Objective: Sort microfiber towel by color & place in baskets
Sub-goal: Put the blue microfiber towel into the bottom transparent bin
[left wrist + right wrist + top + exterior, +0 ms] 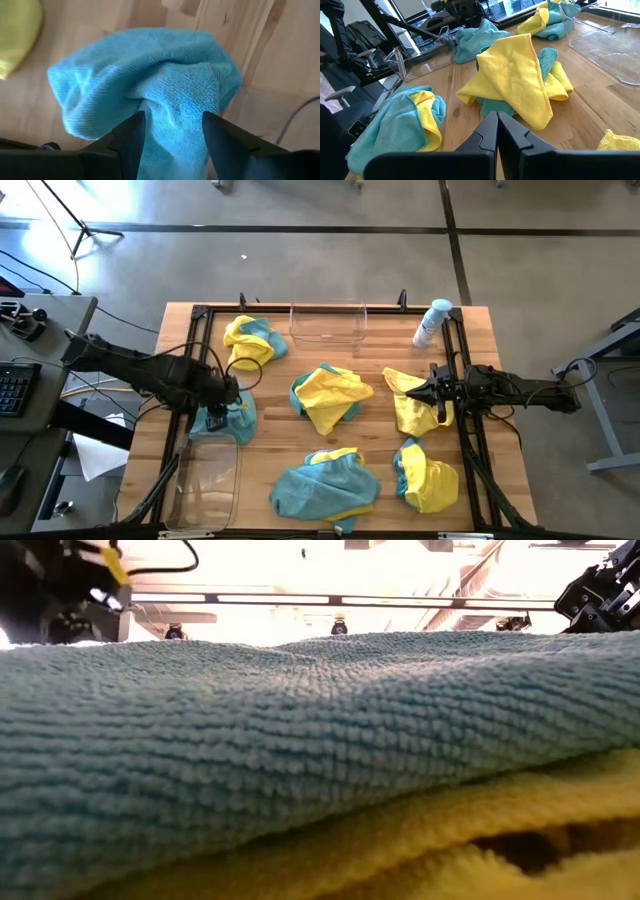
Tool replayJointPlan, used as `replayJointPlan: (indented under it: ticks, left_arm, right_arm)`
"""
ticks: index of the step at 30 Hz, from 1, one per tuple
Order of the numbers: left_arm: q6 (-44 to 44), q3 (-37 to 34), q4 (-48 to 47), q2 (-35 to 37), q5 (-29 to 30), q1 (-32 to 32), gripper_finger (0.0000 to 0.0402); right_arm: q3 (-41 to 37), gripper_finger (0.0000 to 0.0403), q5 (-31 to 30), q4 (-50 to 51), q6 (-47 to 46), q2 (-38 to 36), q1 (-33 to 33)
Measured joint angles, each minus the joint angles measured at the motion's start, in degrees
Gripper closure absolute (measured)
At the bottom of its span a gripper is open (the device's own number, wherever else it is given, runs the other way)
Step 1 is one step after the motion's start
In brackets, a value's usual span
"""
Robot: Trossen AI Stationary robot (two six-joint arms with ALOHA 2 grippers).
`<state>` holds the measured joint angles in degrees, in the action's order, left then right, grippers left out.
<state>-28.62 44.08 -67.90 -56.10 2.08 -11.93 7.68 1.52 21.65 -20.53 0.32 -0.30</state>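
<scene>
The desk (300, 470) carries several towel heaps around a middle heap (330, 398). Behind that heap stands one basket (328, 323), with a spray bottle (431, 323) standing to the basket's right. Left of the heap, a lone towel (222, 420) lies under the left end effector (228, 402), just behind a second basket (208, 480) at the desk's front left. Right of the heap, the right end effector (412, 392) hangs over another towel (418, 408).

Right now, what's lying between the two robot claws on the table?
In the high view, a yellow-and-teal towel pile lies between the left gripper and right gripper.
</scene>
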Motion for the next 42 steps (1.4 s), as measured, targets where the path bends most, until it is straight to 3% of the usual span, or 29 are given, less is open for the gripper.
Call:
replayJointPlan:
  ticks: [11,15,19,22,33,42]
  left_arm:
    - [-1.36,-7.28,3.45,0.00,0.75,-2.81,0.0228]
    - [-0.63,-7.61,3.44,0.00,0.74,-2.81,0.0281]
    - [-0.24,-7.59,3.09,0.37,-0.13,-2.79,0.0376]
    - [-0.18,-5.98,0.99,1.10,-0.37,-2.81,0.0390]
    - [-6.45,16.13,-15.76,3.65,2.66,-4.15,0.0401]
    - [-14.48,35.78,-17.81,3.67,11.11,-8.59,0.0401]
  right_arm:
    - [-0.02,0.0403,0.00,0.00,0.00,0.00,0.01]
    - [0.00,0.0403,-0.01,0.00,0.00,0.00,0.01]
    - [0.00,0.0403,0.00,0.00,0.00,0.00,0.00]
    - [-0.02,0.0403,-0.01,0.00,0.00,-0.01,0.01]
    - [0.00,0.0403,-0.02,0.00,0.00,0.00,0.00]
    - [-0.02,0.0403,-0.02,0.00,0.00,0.00,0.00]
